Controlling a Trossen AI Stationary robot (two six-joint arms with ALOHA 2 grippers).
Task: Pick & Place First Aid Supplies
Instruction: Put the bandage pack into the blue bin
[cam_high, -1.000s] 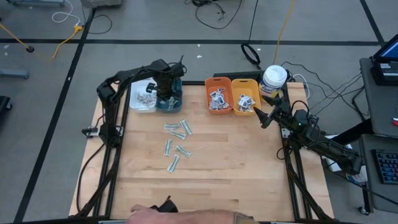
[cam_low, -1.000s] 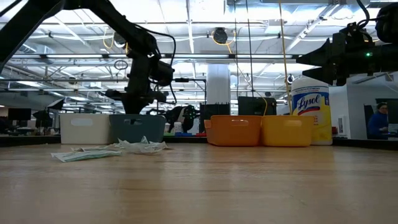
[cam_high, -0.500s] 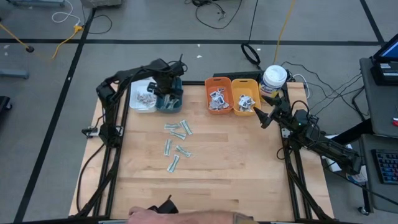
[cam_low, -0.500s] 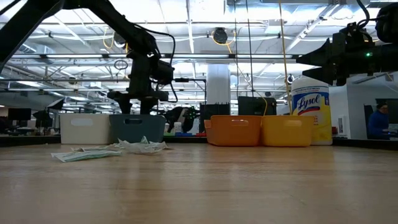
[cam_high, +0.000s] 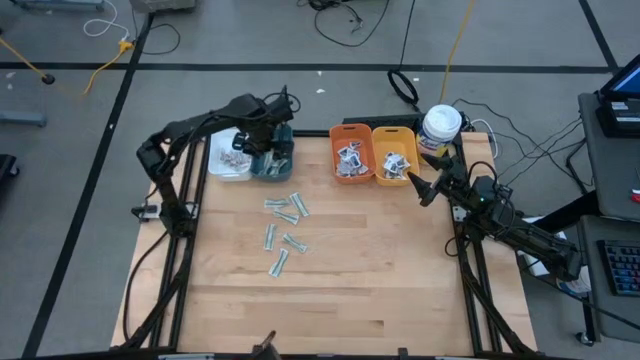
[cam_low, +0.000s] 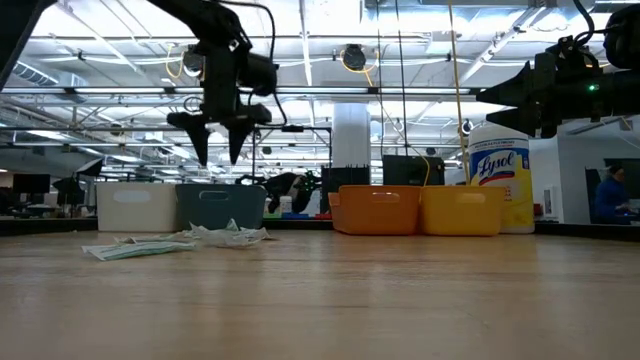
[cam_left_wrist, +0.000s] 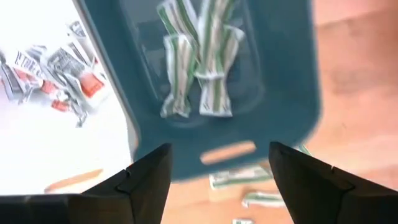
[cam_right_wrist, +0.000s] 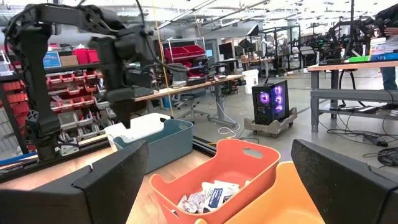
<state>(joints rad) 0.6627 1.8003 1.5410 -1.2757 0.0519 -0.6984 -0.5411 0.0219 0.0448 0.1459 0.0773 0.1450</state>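
Observation:
My left gripper (cam_low: 218, 152) hangs open above the teal bin (cam_high: 276, 163) at the far left, nothing between its fingers; the left wrist view looks down on it (cam_left_wrist: 217, 180). Pale-green strips (cam_left_wrist: 196, 62) lie in the teal bin. Small white packets with red print (cam_left_wrist: 62, 65) lie in the white bin (cam_high: 226, 162) beside it. More pale-green strips (cam_high: 283, 232) lie loose on the wooden table. My right gripper (cam_high: 420, 188) waits open by the yellow-orange bin (cam_high: 394, 162), in the air over the table's right side.
An orange bin (cam_high: 350, 160) and the yellow-orange bin beside it hold white packets with dark print. A white canister with a yellow label (cam_high: 441, 127) stands at the far right corner. Bare wood lies between the loose strips and the near edge.
My left gripper has opened low in the teal bin and then risen straight up, clear of the bin. A person's hand at the table's near edge has gone out of the high view.

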